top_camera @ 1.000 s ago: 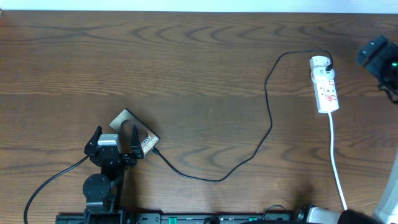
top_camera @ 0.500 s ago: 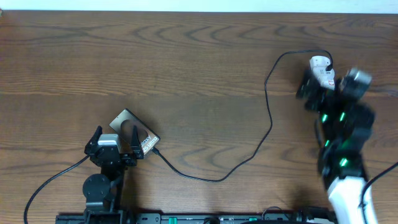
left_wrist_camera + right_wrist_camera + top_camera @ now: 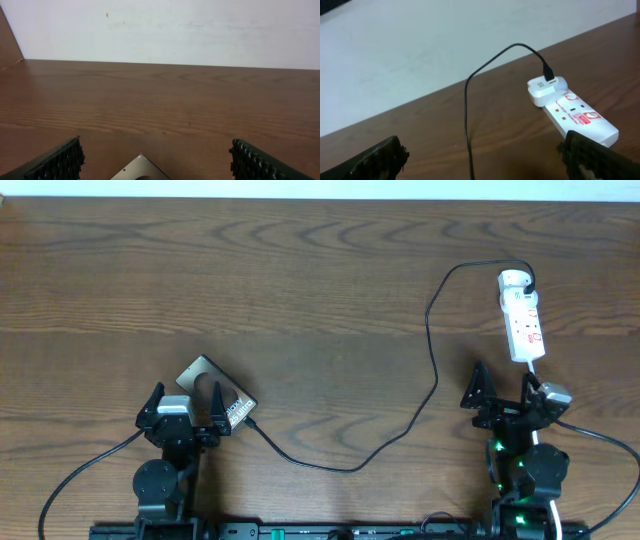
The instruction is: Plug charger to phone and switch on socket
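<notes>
The silver phone (image 3: pixel 214 387) lies tilted at the front left, its corner showing in the left wrist view (image 3: pixel 141 169). My left gripper (image 3: pixel 185 412) is open, its right finger above the phone, its left finger left of it. The thin black charger cable (image 3: pixel 433 375) runs from the phone's right edge across the table to the white plug head on the white socket strip (image 3: pixel 522 320) at the back right. Cable (image 3: pixel 467 120) and socket (image 3: pixel 570 112) also show in the right wrist view. My right gripper (image 3: pixel 502 390) is open and empty, just in front of the socket.
The socket's white cord (image 3: pixel 538 435) runs toward the front edge past my right arm. A white wall (image 3: pixel 165 27) stands behind the table's far edge. Thick black arm cables trail at the front left (image 3: pixel 75 480) and front right.
My right arm has swung from the far right edge, past the socket, down to the front right. The left arm, phone and cable have not moved.
</notes>
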### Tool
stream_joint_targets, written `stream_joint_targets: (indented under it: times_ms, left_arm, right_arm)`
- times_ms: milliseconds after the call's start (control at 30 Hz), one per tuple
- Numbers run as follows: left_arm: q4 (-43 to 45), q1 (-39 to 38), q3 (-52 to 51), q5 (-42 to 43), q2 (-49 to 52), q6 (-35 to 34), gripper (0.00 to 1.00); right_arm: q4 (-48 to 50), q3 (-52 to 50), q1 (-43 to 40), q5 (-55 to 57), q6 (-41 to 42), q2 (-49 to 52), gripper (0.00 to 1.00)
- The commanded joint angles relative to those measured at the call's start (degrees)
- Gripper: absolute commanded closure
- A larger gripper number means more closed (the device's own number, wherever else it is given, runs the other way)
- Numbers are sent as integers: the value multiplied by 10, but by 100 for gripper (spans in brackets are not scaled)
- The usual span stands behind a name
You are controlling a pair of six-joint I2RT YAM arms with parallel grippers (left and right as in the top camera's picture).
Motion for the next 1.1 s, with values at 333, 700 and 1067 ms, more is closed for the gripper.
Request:
stream_joint_targets:
  times_ms: [333,700,1067]
  left_arm:
    - [-21,3,-9,12,-3,4,8]
    - [-21,3,-9,12,-3,4,8]
    - [-21,3,-9,11,-3,4,8]
  right_arm:
    - [-71,0,4,10,1,-84,1]
    - [-137,0,4,10,-9,-141,1]
    - [-230,0,28,2,-106,-226,1]
